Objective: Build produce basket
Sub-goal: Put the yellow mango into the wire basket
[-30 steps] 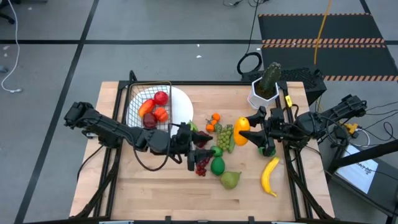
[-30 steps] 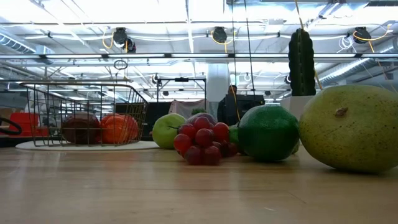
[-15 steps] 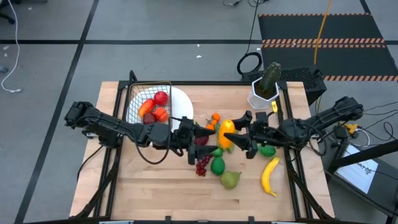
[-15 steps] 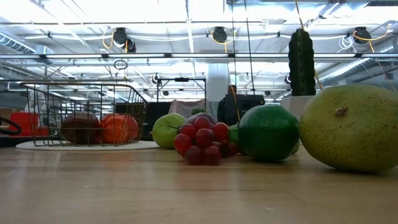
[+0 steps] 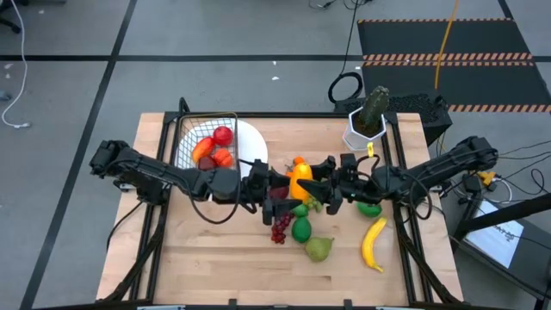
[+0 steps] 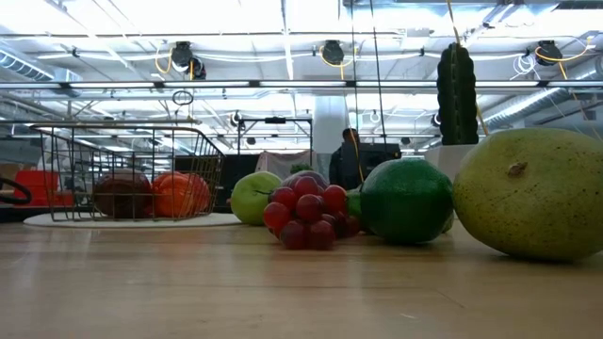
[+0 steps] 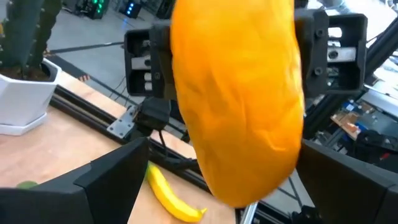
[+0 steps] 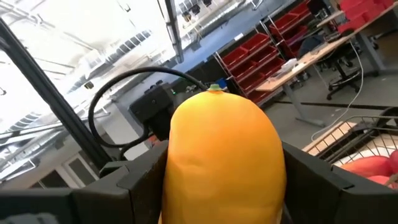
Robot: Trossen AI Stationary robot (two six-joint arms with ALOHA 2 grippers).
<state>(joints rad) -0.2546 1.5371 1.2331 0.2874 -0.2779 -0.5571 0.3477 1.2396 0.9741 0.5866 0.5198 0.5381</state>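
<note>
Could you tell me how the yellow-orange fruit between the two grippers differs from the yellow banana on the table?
The yellow-orange fruit is plump and oval; the banana is long, slim and curved. The fruit is held off the table by the right gripper, with the open left gripper facing it; the banana lies on the table by the right edge, untouched. The fruit is deeper orange, the banana paler yellow. Neither is in the basket yet.

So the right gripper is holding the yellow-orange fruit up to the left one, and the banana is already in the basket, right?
Not quite. The banana lies on the table near the right arm, as the high view shows, not in the basket. The right gripper does hold the yellow-orange fruit up to the open left gripper.
</note>
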